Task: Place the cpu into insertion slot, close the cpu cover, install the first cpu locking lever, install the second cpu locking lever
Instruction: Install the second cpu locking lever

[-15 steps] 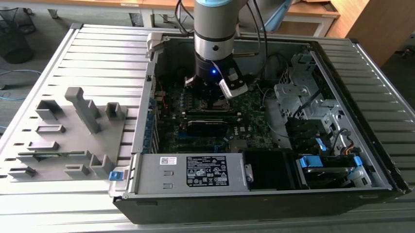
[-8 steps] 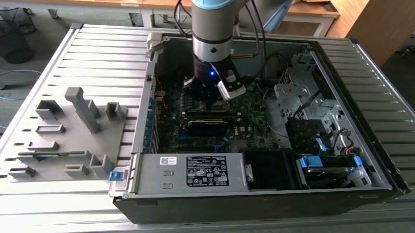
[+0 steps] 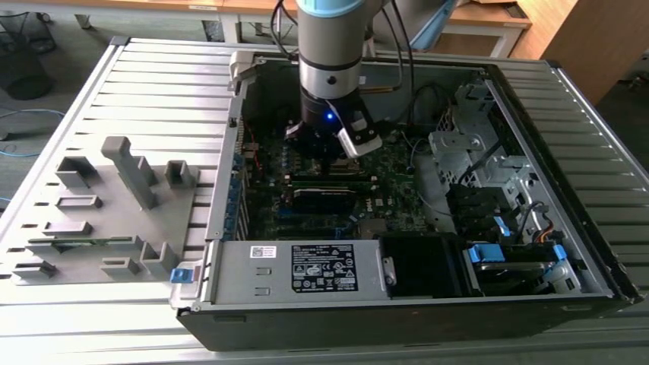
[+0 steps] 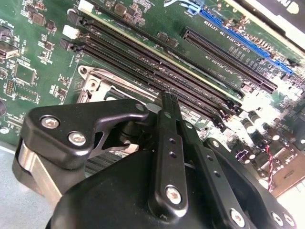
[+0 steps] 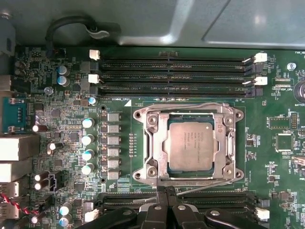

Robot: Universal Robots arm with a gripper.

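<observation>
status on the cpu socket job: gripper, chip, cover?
Gripper at the socket's edge, fingers together, nothing seen in them. Cpu seated in the insertion slot, cpu cover down around it. A lever wire at the fingertips.

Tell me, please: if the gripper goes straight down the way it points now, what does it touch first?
Probably the thin metal lever along the socket's edge, beside the black memory slots; the gripper hangs right over it. Depth is unclear.
</observation>
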